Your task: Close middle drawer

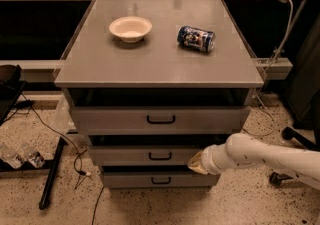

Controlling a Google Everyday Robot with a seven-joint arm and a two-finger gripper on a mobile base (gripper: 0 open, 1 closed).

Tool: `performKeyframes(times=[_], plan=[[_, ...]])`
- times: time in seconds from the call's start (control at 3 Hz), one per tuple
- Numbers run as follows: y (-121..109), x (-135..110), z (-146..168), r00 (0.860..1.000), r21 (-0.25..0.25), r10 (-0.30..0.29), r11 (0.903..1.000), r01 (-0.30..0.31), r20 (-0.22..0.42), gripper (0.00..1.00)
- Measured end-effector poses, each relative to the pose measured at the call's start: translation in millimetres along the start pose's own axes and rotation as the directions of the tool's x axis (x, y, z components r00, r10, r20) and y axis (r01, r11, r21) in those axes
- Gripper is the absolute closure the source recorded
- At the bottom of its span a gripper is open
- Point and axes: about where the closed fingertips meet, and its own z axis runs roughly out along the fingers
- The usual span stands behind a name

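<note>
A grey cabinet [155, 64] has three flat-fronted drawers. The middle drawer [145, 156] has a small black bar handle [160, 156] and its front stands slightly out from the cabinet. My gripper [196, 162] reaches in from the right on a white arm [265, 156]. Its tan tip sits against the right end of the middle drawer's front. The top drawer [160, 118] stands further out, with a dark gap above it. The bottom drawer [160, 179] sits below.
A white bowl [130, 28] and a blue can [196, 38] lying on its side rest on the cabinet top. Black cables and a stand leg [52, 174] lie on the speckled floor at left. Dark chair parts [300, 134] stand at right.
</note>
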Motion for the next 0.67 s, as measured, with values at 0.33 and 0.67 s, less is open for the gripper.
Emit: performKeyframes(times=[0.33,0.67], plan=[[0.0,0.0,0.0,1.0,0.0,0.0,1.0,0.0,0.0,0.15],[0.0,0.0,0.1,1.0,0.0,0.0,1.0,0.0,0.0,0.0]])
